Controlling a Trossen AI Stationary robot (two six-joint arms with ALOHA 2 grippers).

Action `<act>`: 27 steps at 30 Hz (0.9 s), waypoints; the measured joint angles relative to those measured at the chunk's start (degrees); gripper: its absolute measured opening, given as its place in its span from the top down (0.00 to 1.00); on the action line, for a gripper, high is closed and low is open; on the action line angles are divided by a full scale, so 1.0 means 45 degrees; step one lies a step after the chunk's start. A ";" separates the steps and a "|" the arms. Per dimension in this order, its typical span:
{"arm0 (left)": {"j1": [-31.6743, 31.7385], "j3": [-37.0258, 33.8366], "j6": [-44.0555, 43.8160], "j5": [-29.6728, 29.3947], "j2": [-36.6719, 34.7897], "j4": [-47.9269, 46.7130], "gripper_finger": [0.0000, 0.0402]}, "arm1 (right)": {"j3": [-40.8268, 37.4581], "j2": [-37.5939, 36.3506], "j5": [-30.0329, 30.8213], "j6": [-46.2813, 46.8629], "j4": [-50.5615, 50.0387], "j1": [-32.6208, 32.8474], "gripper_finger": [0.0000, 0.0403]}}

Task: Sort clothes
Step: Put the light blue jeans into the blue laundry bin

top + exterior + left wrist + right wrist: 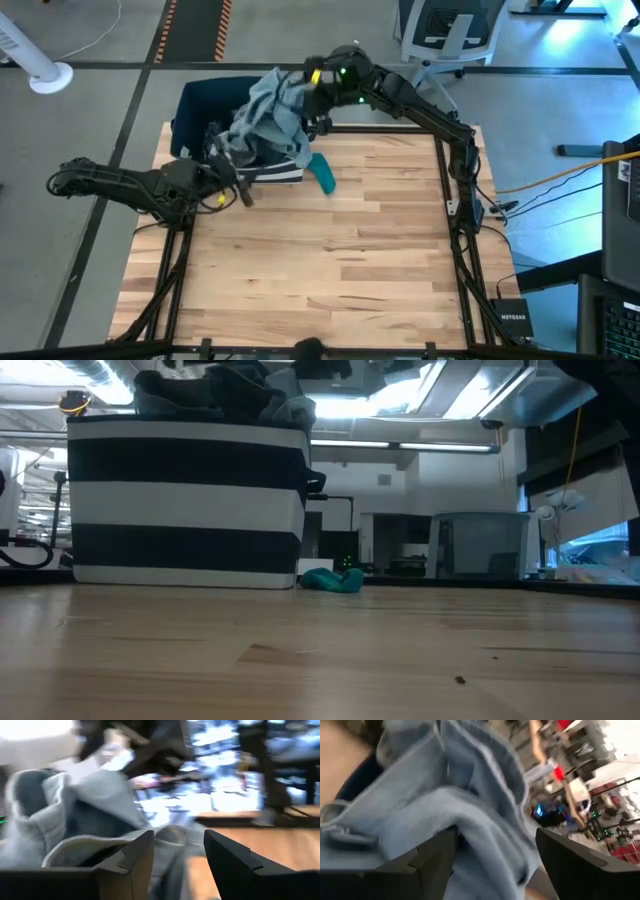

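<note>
Partly, grey-blue garment [268, 112] hides the striped bin [185, 500].

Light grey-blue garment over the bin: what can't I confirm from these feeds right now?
- Light grey-blue garment: whether the right gripper grips it or only touches; right wrist view is blurred, with cloth lying between wide-apart fingers.
- Striped bin: contents hidden by its wall in the low view, and by the draped garment from above.
- Left gripper: open beside the bin; left wrist view too blurred to show contact.
- Teal piece: too small to identify.
</note>
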 joint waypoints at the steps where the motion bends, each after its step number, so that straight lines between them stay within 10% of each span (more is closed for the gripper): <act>1: -0.0003 0.0000 -0.0247 0.0470 0.0020 -0.0352 0.58 | -0.0005 0.0000 0.0543 -0.0421 -0.0460 0.0084 0.28; 9: 0.0173 -0.0005 -0.1239 0.0773 0.0059 -0.1734 0.58 | -0.0015 -0.0218 0.8252 -0.2631 -0.2342 0.0577 0.28; 17: 0.0244 -0.0005 -0.1392 0.0770 0.0059 -0.1733 0.58 | 0.0000 0.0458 0.4740 -0.0442 -0.2515 0.0678 0.28; 27: 0.0243 -0.0005 -0.1391 0.0753 0.0054 -0.2276 0.58 | -0.0024 0.2646 0.2976 -0.0699 0.4360 0.1316 0.28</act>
